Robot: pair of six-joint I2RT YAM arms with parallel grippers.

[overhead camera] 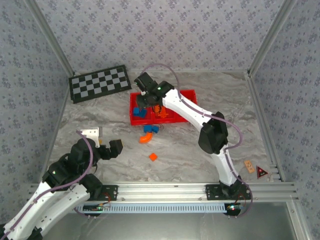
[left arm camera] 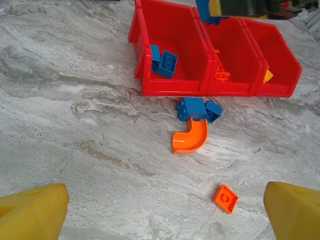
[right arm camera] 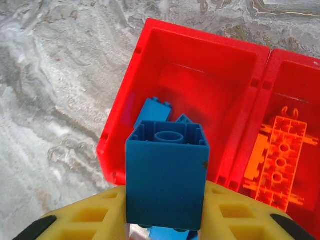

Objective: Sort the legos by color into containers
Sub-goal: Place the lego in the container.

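My right gripper [right arm camera: 165, 220] is shut on a blue brick [right arm camera: 166, 175], held hollow side up above the left compartment [right arm camera: 200, 80] of the red tray [overhead camera: 134, 99]. Blue bricks [left arm camera: 164, 61] lie in that compartment. Orange pieces [right arm camera: 277, 160] lie in the middle compartment, a yellow piece [left arm camera: 268, 76] in the right one. In front of the tray on the table lie two blue bricks [left arm camera: 197, 110], an orange curved piece [left arm camera: 191, 137] and a small orange square brick [left arm camera: 225, 198]. My left gripper [left arm camera: 165, 210] hangs open over the near table, well short of them.
A black-and-grey checkerboard [overhead camera: 100, 82] lies at the back left. A small white plate [overhead camera: 91, 132] sits by the left arm. A wooden block [overhead camera: 248, 166] and a red triangle card [overhead camera: 261, 172] lie at the near right. Metal rails frame the table.
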